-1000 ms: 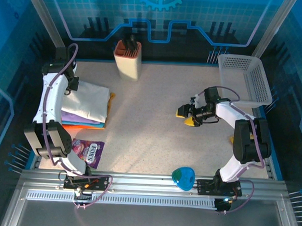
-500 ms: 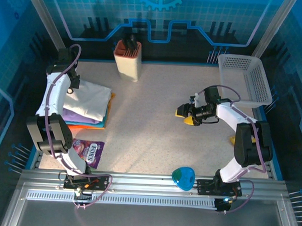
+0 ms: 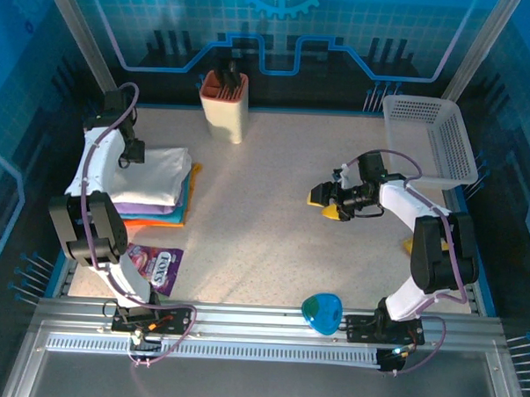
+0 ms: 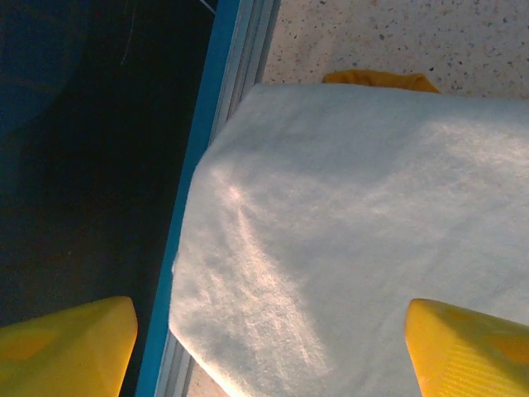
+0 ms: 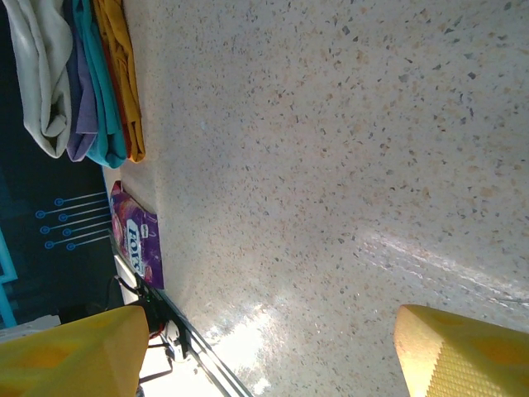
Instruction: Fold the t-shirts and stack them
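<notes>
The white t-shirt is light, limp cloth. Lifted by a single layer it would probably sag and come unfolded, so it is best pinched through all its layers at a folded edge or corner. It lies folded on top of the stack at the left of the top view, over the lavender garment and the orange garment, on the table. The left tool sits at the shirt's upper-left corner with its fingers spread wide and holding nothing. In the left wrist view the cloth lies beneath the gap, though contact cannot be judged. The right tool is likewise wide open and empty, right of centre and well apart from the stack.
</notes>
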